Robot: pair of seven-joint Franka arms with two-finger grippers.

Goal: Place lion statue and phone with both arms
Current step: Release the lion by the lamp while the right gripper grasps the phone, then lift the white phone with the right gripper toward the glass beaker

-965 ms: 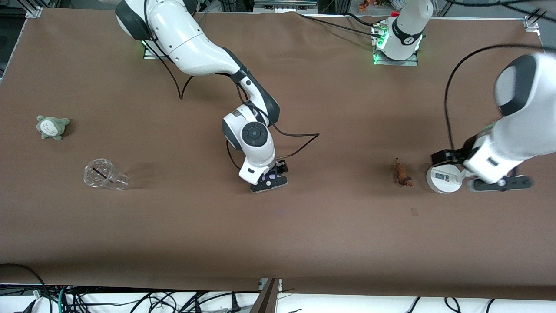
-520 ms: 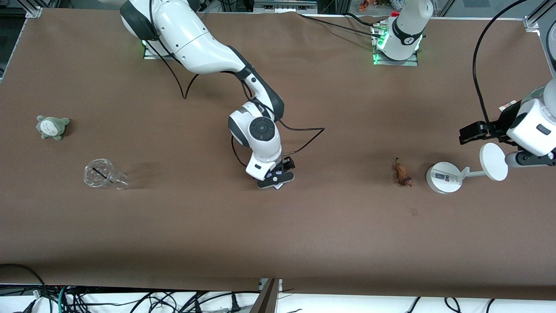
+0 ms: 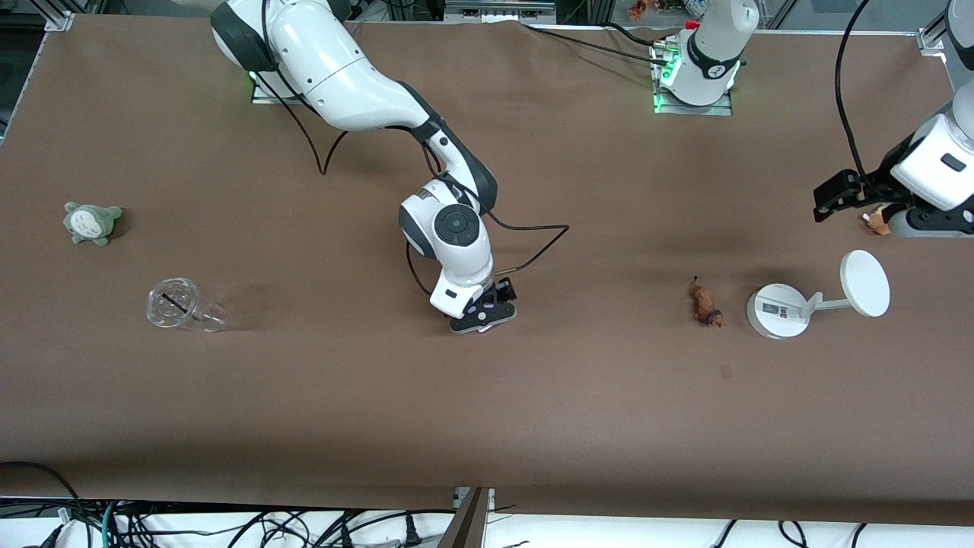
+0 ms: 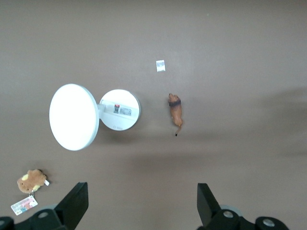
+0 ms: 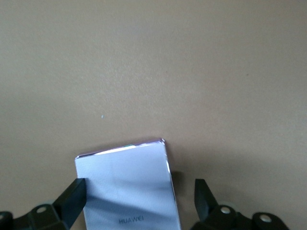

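Note:
The lion statue [image 3: 704,303], small and orange-brown, lies on the table beside a white stand; it also shows in the left wrist view [image 4: 175,110]. My left gripper [image 3: 924,222] hangs high over the left arm's end of the table; in the left wrist view [image 4: 139,211] it is open and empty. The phone [image 5: 127,184], a pale lavender slab, lies flat on the table. My right gripper [image 5: 138,203] is open around it, one finger at its edge and the other apart. In the front view the right gripper [image 3: 485,313] is low at mid-table and hides most of the phone.
A white round-based stand [image 3: 776,310] with a disc [image 3: 865,283] stands beside the lion. A brown plush with a tag [image 3: 876,221] lies under the left gripper. A clear cup [image 3: 183,306] and a grey-green plush [image 3: 91,221] lie toward the right arm's end.
My left arm has lifted off the stand and moved away from the front camera, uncovering the disc. My right gripper shifted slightly toward the left arm's end and stayed low over the phone.

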